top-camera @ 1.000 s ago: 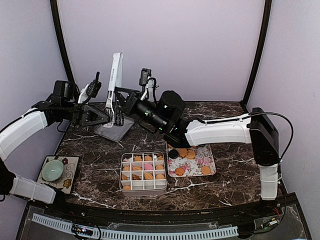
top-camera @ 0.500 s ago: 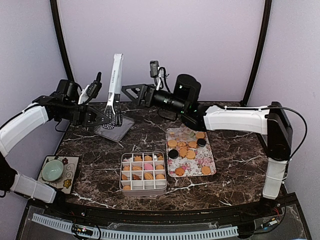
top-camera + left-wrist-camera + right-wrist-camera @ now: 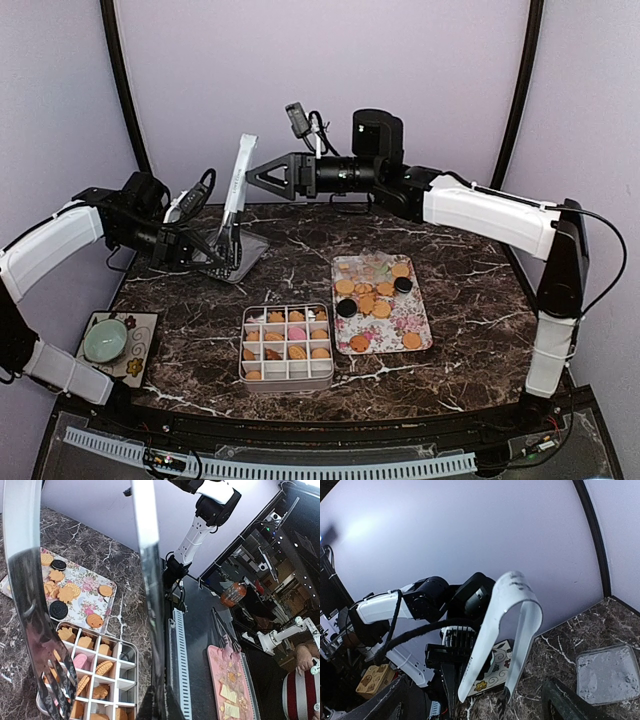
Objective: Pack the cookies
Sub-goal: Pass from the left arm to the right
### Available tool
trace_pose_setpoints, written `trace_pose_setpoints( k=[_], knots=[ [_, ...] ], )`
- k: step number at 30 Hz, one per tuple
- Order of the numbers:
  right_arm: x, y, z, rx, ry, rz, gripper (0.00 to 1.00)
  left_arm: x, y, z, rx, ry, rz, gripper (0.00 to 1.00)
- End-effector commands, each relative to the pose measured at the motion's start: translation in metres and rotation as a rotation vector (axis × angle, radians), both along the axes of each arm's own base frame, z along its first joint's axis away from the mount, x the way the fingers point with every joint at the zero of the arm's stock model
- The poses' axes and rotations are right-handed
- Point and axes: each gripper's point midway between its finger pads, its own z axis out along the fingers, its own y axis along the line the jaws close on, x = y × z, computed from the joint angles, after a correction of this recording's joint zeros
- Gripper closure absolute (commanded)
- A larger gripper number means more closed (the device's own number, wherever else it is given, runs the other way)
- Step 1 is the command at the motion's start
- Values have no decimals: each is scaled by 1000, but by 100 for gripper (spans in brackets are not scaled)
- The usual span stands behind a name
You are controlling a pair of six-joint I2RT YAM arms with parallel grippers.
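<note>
Loose cookies [image 3: 368, 298] lie on the flower-patterned tray [image 3: 420, 322], round golden ones with black sandwich rounds among them. More cookies [image 3: 297, 351] fill the white divided box [image 3: 286, 380], also seen from the left wrist [image 3: 104, 667]. My left gripper [image 3: 220, 252] [image 3: 161, 702] is shut on the lower part of the metal tongs [image 3: 238, 182] [image 3: 149, 570], which lean upright over the back left of the table. My right gripper [image 3: 254, 175] [image 3: 477, 702] is open in the air just right of the tongs' top [image 3: 496, 625], apart from them.
A clear plastic lid [image 3: 244, 262] [image 3: 607, 672] lies on the marble under the tongs. A green bowl [image 3: 104, 340] on a patterned mat sits at the near left corner. Black frame posts stand at both back corners.
My right gripper opened, let go of the tongs and drew back a little to the right. My left gripper shut on the tongs and lowered them, tilted, toward the table.
</note>
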Motion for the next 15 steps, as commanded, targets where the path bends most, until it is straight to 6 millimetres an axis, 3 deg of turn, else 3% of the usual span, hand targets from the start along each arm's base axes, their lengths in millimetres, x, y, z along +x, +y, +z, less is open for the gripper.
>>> trace_pose_setpoints(
  k=[1,5,15],
  knots=[
    [-7,10,-23,-60,35,70,11,-4,2,7,10,-83,-18,100],
    [-6,14,-31,-69,52,83,16,-3,1,5,12,-80,-24,100],
    [-13,32,-23,-15,64,176,22,-2,2,-10,49,-60,-31,100]
  ],
)
